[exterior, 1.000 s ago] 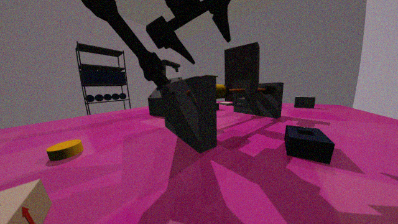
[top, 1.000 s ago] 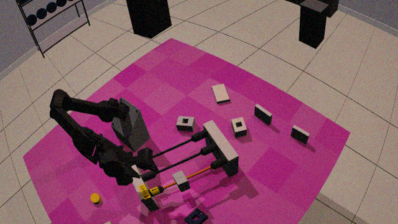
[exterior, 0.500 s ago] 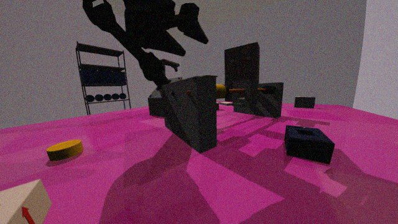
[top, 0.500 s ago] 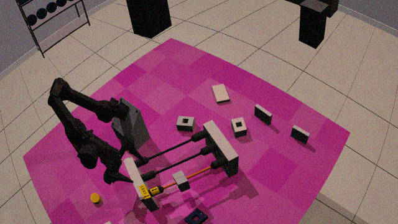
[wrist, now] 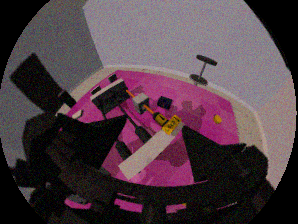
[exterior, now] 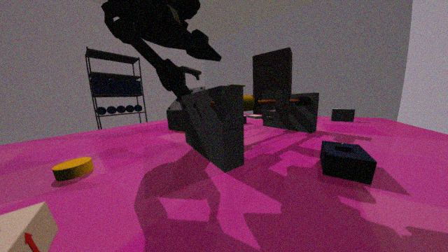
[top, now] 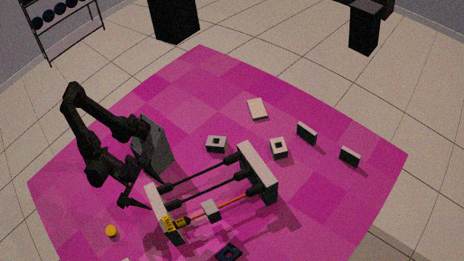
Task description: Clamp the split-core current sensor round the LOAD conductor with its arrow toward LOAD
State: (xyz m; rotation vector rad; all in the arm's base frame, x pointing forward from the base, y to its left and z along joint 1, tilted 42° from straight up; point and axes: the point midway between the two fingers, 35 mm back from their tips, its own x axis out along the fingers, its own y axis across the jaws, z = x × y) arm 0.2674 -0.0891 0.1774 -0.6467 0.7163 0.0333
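A pale grey sensor (top: 211, 210) (wrist: 141, 102) sits around the orange conductor (top: 232, 201) (wrist: 149, 110), hanging between the two end blocks. It looks closed, but the latch and the arrow cannot be read. It is hard to make out in the exterior view. The yellow LOAD marker (top: 168, 222) (wrist: 172, 124) is on the near end block (top: 177, 238) (exterior: 217, 126) (wrist: 150, 156); a yellow tag (top: 181, 222) (wrist: 160, 119) is at that conductor end. My gripper (top: 156, 196) (wrist: 154, 123) is wide open and empty, over the near end block's side, away from the sensor.
Two black conductors (top: 206, 190) run beside the orange one to the far end block (top: 258, 163) (exterior: 308, 112). A navy holed block (top: 228, 251) (exterior: 348, 161) (wrist: 165, 102), a yellow disc (top: 111, 230) (exterior: 73, 168) (wrist: 217, 119) and a white red-arrowed block (exterior: 21, 222) lie around. Several pale blocks stand beyond.
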